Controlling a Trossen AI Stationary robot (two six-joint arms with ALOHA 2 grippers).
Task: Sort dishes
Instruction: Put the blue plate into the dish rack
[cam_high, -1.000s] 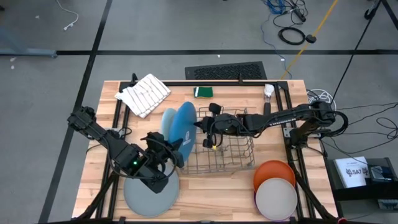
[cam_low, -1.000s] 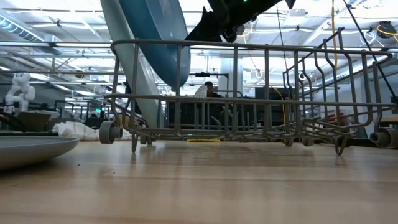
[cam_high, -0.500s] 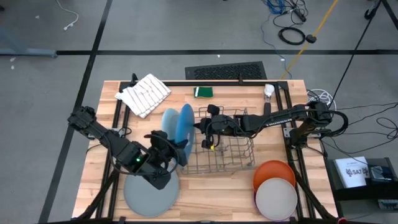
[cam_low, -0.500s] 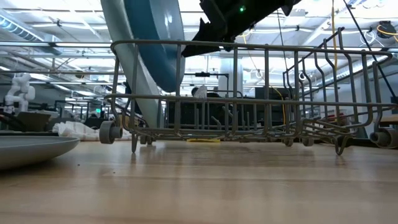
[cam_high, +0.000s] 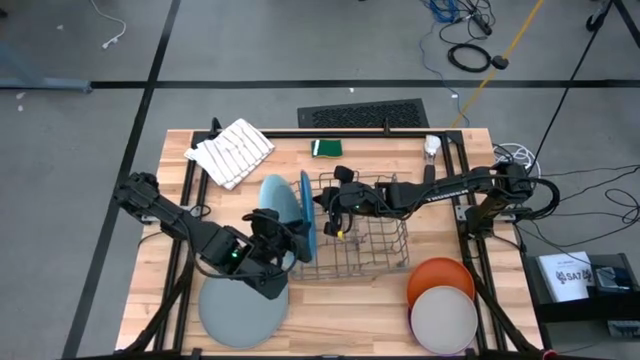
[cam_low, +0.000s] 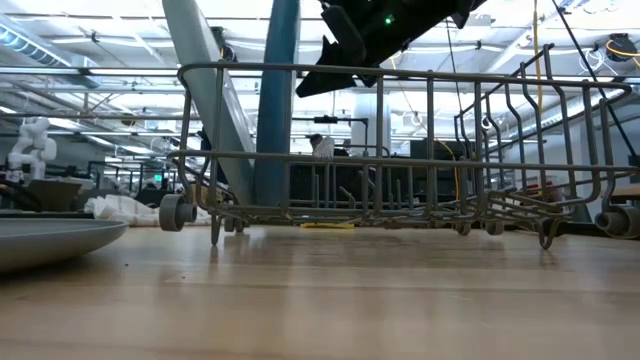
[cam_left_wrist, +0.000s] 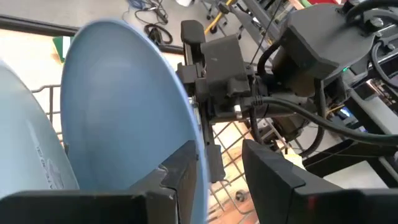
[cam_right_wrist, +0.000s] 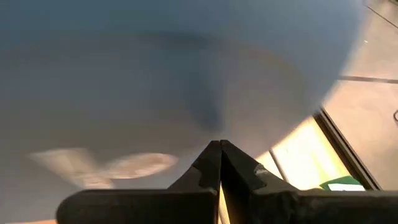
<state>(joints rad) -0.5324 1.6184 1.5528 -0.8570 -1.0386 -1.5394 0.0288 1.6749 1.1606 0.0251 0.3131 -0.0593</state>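
From above, two plates stand on edge at the left end of the wire dish rack (cam_high: 362, 226): the darker blue plate (cam_high: 306, 215) upright inside the rack, the light blue plate (cam_high: 277, 205) leaning just beside it on the left. The left tool (cam_high: 283, 243) hangs by the near edge of these plates, while the right tool (cam_high: 326, 203) reaches across the rack to the darker blue plate's far side. A grey plate (cam_high: 243, 309) lies flat on the worktop (cam_high: 340, 300) near left; an orange plate (cam_high: 441, 275) and an off-white plate (cam_high: 445, 319) are stacked near right, unsorted.

At table height, the darker blue plate (cam_low: 277, 100) stands nearly vertical in the rack (cam_low: 400, 150), the lighter one (cam_low: 205, 90) slanted against it.

The left wrist view shows the left tool (cam_left_wrist: 219, 160) with fingers parted narrowly, the plate's rim (cam_left_wrist: 193, 124) between them and seemingly let go.

The right wrist view shows the right tool (cam_right_wrist: 218, 149) pressed shut, empty, against a blue plate (cam_right_wrist: 174, 74).

By appearances, two plates are racked, at least three remain.
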